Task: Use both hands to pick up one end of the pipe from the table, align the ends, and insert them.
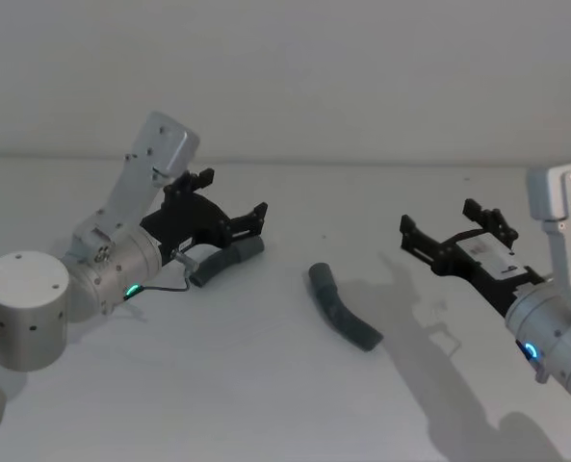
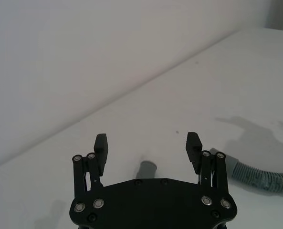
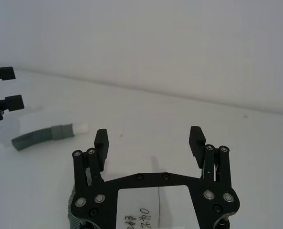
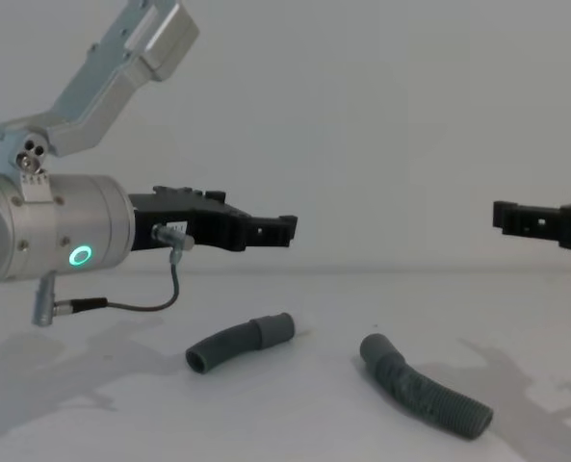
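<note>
The pipe lies in two dark-grey ribbed pieces on the white table (image 1: 266, 404). The shorter piece (image 1: 225, 262) (image 4: 237, 345) (image 3: 41, 136) rests at the left, its smooth cuff (image 4: 273, 329) pointing toward the middle. The longer piece (image 1: 343, 308) (image 4: 425, 390) (image 2: 263, 177) lies near the centre. My left gripper (image 1: 232, 197) (image 2: 147, 143) (image 4: 266, 231) hovers open just above the shorter piece, holding nothing. Above the table to the right of the longer piece, my right gripper (image 1: 439, 217) (image 3: 149, 138) (image 4: 526, 219) is open and empty too.
A pale grey wall (image 1: 362, 77) rises behind the table's far edge. A thin black cable (image 4: 150, 306) loops under the left wrist.
</note>
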